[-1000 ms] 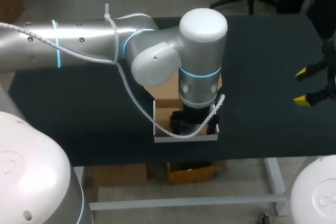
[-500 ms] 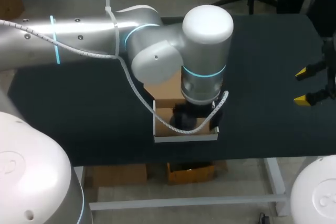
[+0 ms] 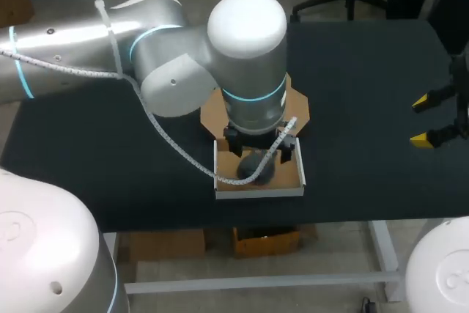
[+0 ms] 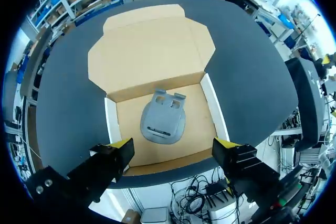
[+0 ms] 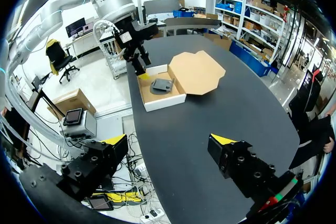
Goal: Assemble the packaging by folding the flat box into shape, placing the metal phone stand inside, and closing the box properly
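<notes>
The box [image 3: 260, 192] has white walls and a brown floor and stands open near the table's front edge. Its brown lid [image 3: 212, 111] lies flat behind it. The grey metal phone stand [image 3: 258, 168] lies flat on the box floor. My left gripper [image 4: 174, 143] hangs open above the box [image 4: 110, 121], its yellow tips over the front corners, with the stand [image 4: 163, 121] ahead of them and untouched. The lid [image 4: 152, 45] spreads beyond. My right gripper [image 3: 425, 119] is open far to the right above bare table. From its own view the right gripper [image 5: 168, 140] faces the box [image 5: 160, 100].
The dark table [image 3: 366, 71] is bare to the right of the box and to the left under my left arm. The box sits close to the front table edge [image 3: 330, 214]. A white cable [image 3: 183, 152] from my left arm loops down over the box.
My left gripper has risen out of the box and the arm has swung left and back. The stand stays lying in the box. The right arm has not moved.
</notes>
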`<action>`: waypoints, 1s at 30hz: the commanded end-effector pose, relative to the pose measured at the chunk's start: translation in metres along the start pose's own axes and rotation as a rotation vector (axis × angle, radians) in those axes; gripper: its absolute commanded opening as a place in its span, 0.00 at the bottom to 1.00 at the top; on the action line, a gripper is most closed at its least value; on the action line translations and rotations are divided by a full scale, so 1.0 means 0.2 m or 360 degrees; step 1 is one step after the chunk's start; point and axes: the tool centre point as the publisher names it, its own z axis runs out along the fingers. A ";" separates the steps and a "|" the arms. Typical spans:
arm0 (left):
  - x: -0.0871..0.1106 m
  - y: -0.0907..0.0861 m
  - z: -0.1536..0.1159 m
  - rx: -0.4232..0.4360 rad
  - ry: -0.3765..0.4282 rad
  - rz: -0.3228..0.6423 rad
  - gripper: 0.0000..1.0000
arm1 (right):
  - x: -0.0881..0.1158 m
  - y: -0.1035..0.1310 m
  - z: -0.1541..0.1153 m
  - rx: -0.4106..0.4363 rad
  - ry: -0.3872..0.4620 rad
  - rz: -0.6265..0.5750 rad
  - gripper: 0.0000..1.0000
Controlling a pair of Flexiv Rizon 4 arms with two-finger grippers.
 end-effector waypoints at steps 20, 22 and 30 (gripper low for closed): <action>-0.45 -0.14 -0.12 0.0156 0.0265 0.0317 1.00 | 0.01 0.00 -0.01 0.0000 0.0000 0.0000 1.00; -0.45 -0.14 -0.12 0.0156 0.0265 0.0317 1.00 | 0.01 0.00 -0.01 0.0000 0.0000 0.0000 1.00; -0.45 -0.14 -0.12 0.0156 0.0265 0.0317 1.00 | 0.01 0.00 -0.01 0.0000 0.0000 0.0000 1.00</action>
